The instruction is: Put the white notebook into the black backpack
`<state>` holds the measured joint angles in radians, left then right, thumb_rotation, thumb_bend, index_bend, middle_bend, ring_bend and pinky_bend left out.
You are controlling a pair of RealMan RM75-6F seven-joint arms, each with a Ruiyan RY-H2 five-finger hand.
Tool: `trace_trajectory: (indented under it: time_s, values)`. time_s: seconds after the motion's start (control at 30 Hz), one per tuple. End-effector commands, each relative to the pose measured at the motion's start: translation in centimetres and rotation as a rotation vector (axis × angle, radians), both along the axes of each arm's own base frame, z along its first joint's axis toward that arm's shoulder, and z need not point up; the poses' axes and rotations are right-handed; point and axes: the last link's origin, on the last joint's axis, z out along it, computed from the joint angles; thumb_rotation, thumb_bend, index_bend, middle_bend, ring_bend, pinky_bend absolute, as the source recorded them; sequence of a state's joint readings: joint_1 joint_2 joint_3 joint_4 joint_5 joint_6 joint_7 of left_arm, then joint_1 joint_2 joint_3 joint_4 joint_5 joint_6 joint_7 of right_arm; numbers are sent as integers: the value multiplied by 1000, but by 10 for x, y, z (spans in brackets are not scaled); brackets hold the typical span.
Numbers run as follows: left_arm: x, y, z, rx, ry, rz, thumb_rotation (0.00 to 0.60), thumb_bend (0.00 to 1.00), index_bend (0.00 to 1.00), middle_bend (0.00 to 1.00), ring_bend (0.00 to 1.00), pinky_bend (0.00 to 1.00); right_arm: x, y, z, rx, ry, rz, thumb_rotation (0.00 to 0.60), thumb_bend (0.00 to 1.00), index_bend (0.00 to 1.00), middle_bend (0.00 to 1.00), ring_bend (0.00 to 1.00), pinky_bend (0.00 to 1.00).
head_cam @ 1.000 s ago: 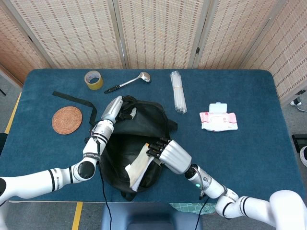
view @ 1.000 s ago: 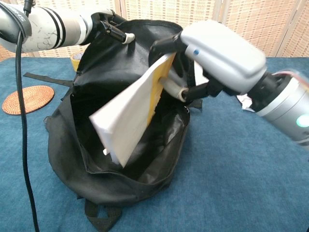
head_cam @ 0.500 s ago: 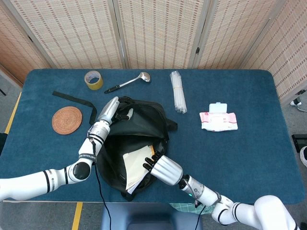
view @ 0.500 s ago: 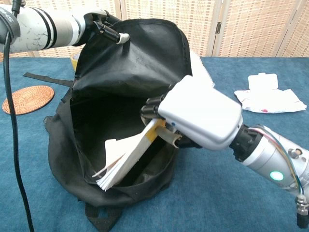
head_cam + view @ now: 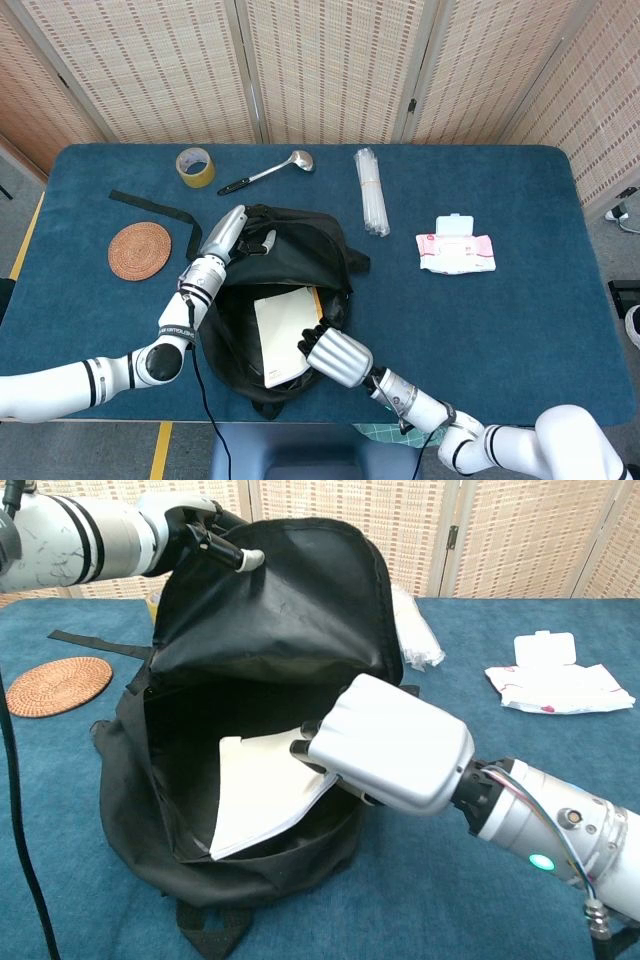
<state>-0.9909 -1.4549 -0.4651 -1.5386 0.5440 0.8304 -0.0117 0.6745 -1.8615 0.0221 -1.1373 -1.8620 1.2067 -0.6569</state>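
The black backpack [image 5: 300,245] [image 5: 280,600] lies open at the front middle of the table. My left hand [image 5: 225,235] [image 5: 195,530] grips the top of its flap and holds it raised. The white notebook [image 5: 283,335] [image 5: 262,792] lies tilted inside the opening, its lower end down in the bag. My right hand [image 5: 338,355] [image 5: 392,745] is at the bag's right rim. Its dark fingers [image 5: 308,750] are curled over the notebook's right edge and hold it.
On the blue table: a woven coaster [image 5: 139,250] [image 5: 57,685] and a black strap [image 5: 155,208] at the left, a tape roll [image 5: 195,166] and a ladle [image 5: 268,172] behind the bag, a clear bundle [image 5: 371,190], and a wipes pack [image 5: 455,245] [image 5: 558,680] to the right.
My right hand has moved down and toward me, carrying the notebook from above the opening into the bag, where it now lies flatter. The left hand keeps the flap raised.
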Motion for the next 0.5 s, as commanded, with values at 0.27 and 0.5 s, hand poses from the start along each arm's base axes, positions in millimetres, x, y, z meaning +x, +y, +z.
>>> trace_trajectory:
  time_s: [0.27,0.5]
  values:
    - [0,-4,3,-2,-5,-18,600,625,584,350,257,119,17,-18,-9,-57,50,-27,600,519,890,577,708,614]
    - [1,-6,4,-5,-9,-28,600,624,584,349,256,119,33,-31,-16,-97,56,-34,600,519,890,577,700,614]
